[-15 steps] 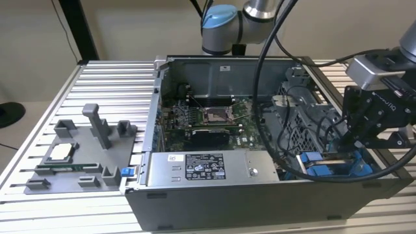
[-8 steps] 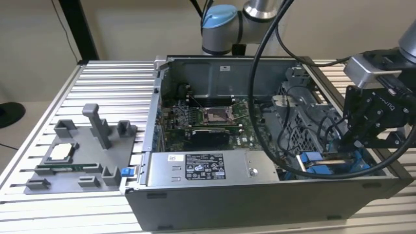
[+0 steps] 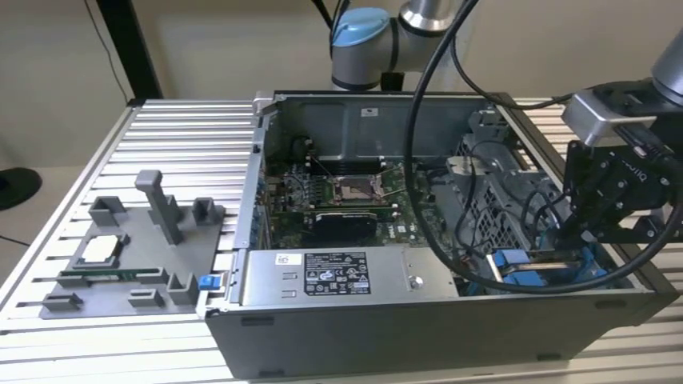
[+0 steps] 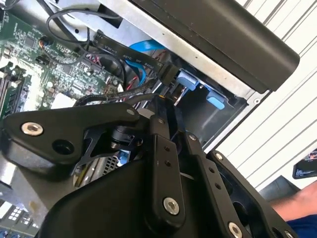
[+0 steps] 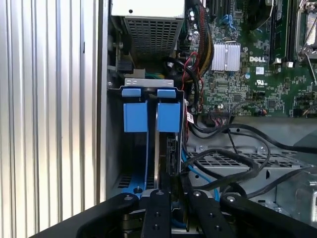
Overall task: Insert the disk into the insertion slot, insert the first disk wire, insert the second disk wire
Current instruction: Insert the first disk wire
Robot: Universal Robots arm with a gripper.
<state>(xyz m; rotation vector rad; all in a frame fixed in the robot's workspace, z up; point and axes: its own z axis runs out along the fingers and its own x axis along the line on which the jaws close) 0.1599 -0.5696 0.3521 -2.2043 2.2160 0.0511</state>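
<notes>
The disk (image 5: 171,153) stands on edge in the insertion slot (image 5: 134,116), a grey bay with blue tabs in the near right corner of the open computer case. In the exterior view the slot (image 3: 513,268) shows blue rails with the disk (image 3: 555,258) between them. My gripper (image 5: 176,191) reaches down into the bay with its fingers drawn close together on the disk's near edge. In the exterior view the gripper (image 3: 585,240) hangs just over the bay. A flat black wire with a connector (image 4: 167,74) and a blue wire (image 4: 143,47) lie loose just beyond the gripper (image 4: 166,106).
The motherboard (image 3: 341,192) fills the case floor. A grey box with a sticker (image 3: 336,276) sits at the case front, and a perforated cage (image 3: 501,200) stands behind the bay. A grey fixture tray (image 3: 128,256) lies on the slatted table (image 3: 181,136). A person's arm (image 4: 297,208) rests beside the case.
</notes>
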